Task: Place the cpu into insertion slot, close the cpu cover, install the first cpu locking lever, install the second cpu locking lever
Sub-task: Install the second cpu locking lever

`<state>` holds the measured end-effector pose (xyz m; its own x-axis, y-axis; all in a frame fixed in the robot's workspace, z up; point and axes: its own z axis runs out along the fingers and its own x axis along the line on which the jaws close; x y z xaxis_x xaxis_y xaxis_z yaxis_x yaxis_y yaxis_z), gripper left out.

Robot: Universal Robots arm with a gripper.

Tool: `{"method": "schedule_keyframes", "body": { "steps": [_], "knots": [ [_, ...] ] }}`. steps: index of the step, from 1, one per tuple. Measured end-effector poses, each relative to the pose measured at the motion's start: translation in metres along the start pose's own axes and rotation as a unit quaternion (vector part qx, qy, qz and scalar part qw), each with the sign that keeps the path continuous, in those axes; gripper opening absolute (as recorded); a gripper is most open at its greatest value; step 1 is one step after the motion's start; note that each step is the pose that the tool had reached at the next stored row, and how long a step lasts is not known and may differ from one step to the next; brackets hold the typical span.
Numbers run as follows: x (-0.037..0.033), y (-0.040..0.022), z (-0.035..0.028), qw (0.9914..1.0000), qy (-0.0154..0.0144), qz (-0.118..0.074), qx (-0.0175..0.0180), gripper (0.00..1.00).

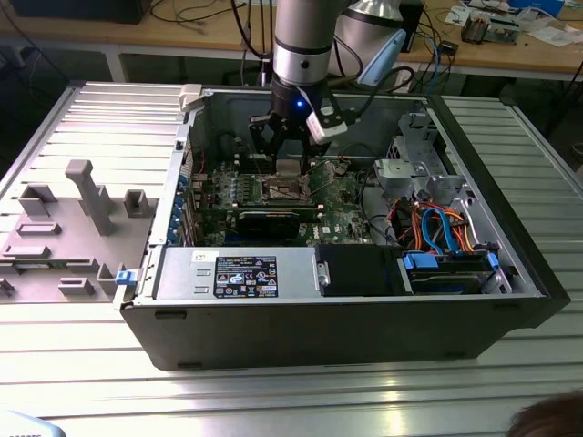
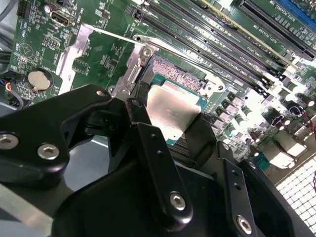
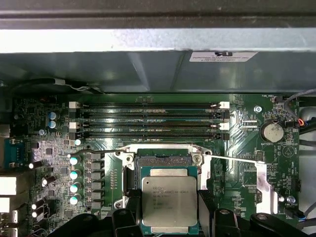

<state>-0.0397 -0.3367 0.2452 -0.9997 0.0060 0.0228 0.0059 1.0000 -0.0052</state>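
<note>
Cpu (image 3: 165, 200) is clamped between the 2 black fingers (image 3: 131, 210) of my claw (image 3: 168, 197), flat over part of the insertion slot (image 3: 163, 160) on the green board (image 3: 247, 148). I cannot tell if they touch. Its silver top has small print (image 3: 165, 192).

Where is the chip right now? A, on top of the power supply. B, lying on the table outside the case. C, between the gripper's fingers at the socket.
C: in the first wrist view the chip sits between the black fingers of the gripper, partly over the socket.
</note>
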Motion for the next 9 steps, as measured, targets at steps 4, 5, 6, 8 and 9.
{"method": "schedule_keyframes", "body": {
  "steps": [4,5,6,8,9],
  "knots": [
    [0.0000,0.0000,0.0001,0.99991,0.0001,0.013,-0.0003,0.55],
    [0.0000,0.0000,0.0002,0.99987,0.0001,0.016,-0.0004,0.55],
    [0.0000,0.0000,0.0002,0.99982,0.0001,0.019,-0.0004,0.55],
    [0.0000,0.0000,0.0002,0.99969,0.0001,0.025,-0.0006,0.55],
    [0.0000,0.0000,0.0003,0.99948,0.0002,0.032,-0.0007,0.55]
  ]
}}
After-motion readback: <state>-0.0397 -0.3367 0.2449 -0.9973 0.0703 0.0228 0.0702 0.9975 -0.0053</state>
